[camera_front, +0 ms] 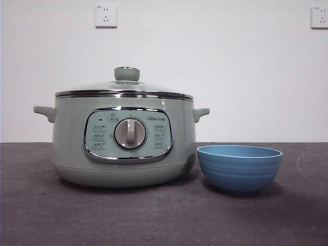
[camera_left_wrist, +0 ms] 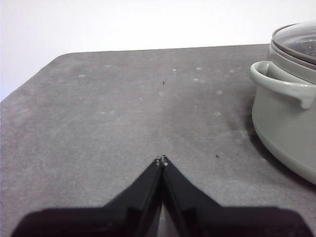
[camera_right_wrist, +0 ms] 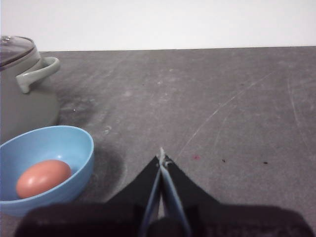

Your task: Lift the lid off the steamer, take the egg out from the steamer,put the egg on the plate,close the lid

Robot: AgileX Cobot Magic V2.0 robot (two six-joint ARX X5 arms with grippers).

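The egg (camera_right_wrist: 43, 178) lies inside the blue plate (camera_front: 239, 168), which stands on the table (camera_front: 164, 215) just beside the steamer (camera_front: 122, 141), and the lid (camera_front: 124, 87) sits closed on the steamer's rim. The left gripper (camera_left_wrist: 161, 160) and the right gripper (camera_right_wrist: 161, 159) each hang over bare table away from the pot, jaws pressed together and holding nothing.
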